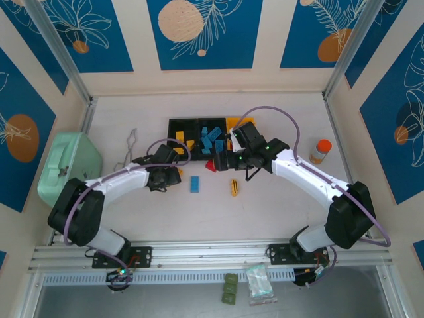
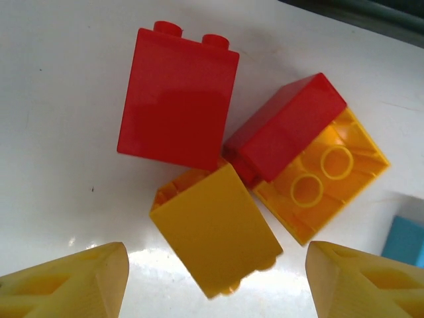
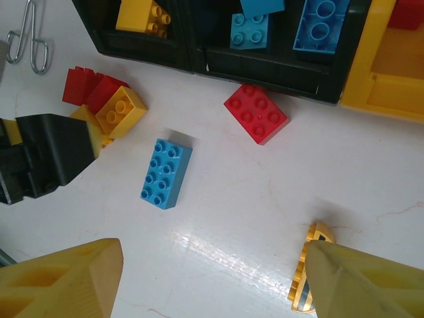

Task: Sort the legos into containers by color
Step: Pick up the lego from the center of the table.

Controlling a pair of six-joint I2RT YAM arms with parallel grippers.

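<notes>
Left jaws: released; the left gripper (image 2: pixel 215 285) hangs left of centre over a small heap of bricks, its yellow fingertips (image 2: pixel 66 281) standing apart and clasping none of them
Heap: a tall red plastic brick (image 2: pixel 177 99) lies on its side, touching a plain yellow plastic brick (image 2: pixel 215 228); beside them a second red brick (image 2: pixel 285 126) rests on an upturned yellow brick (image 2: pixel 324 175) whose hollow underside shows
Right jaws: released; the right gripper (image 3: pixel 212 285) hangs over bare white table (image 3: pixel 252 199) just near of the bins, with nothing between its fingers
Containers: three open plastic bins joined in a row at far centre; the left black bin (image 3: pixel 139 45) holds yellow bricks (image 3: pixel 140 14), the middle black bin (image 3: pixel 265 66) holds blue bricks (image 3: pixel 250 30), and the yellow bin (image 3: pixel 391 93) on the right has something red in it
Loose bricks: a long blue studded brick (image 3: pixel 165 173) lies flat between the two grippers; a flat red studded brick (image 3: pixel 256 113) lies just near of the middle black bin; a yellow piece with black stripes (image 3: pixel 306 281) is partly hidden by the right finger
Surroundings: a mint-green lidded box (image 1: pixel 69 165) sits at the left edge, metal wire tongs (image 1: pixel 128 149) lie left of the bins, and an orange-capped bottle (image 1: pixel 321 151) stands at the right
</notes>
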